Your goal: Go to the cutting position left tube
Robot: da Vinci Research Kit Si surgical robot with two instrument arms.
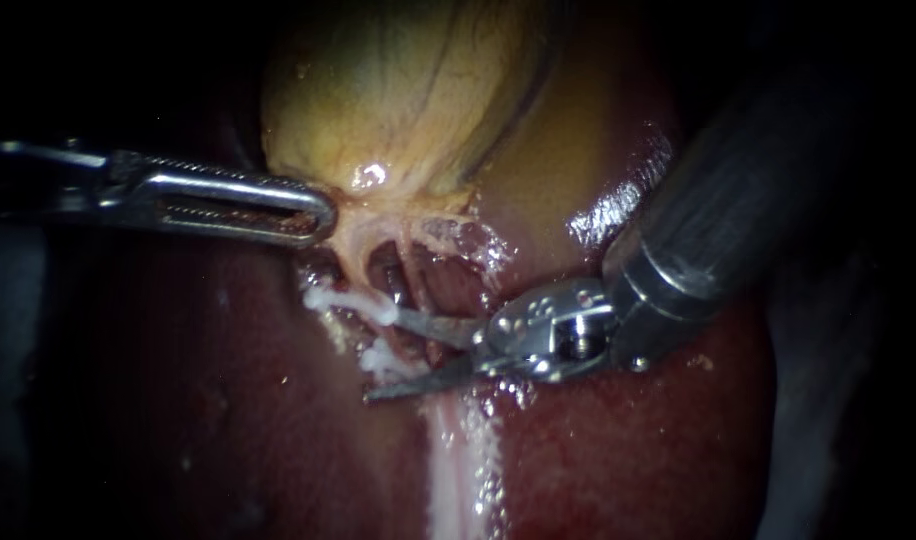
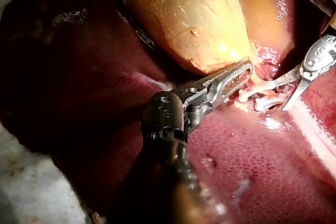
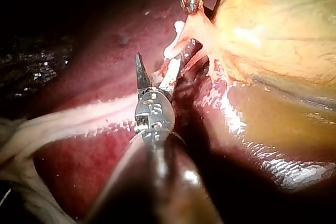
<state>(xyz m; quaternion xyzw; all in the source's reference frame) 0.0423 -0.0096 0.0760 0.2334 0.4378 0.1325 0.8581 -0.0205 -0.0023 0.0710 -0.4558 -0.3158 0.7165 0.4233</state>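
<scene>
Left instrument (image 1: pixel 316 212): jaws closed on the tapered lower end of the gallbladder (image 1: pixel 398 90), with tissue clamped from 2 sides.

Left tube (image 1: pixel 358 268): runs down from that same lower end, away from the gallbladder body. It carries 2 white clips (image 1: pixel 350 300), 1 nearer the gallbladder and 1 farther from it.

Right instrument (image 1: pixel 382 354): 2 thin blades spread apart, nothing gripped. The blades lie below the gallbladder, astride the farther clip. The upper blade tip is touching or just beside the nearer clip; cannot tell which.

Liver (image 1: pixel 628 450): surrounds the gallbladder and lies beneath both instruments.
</scene>
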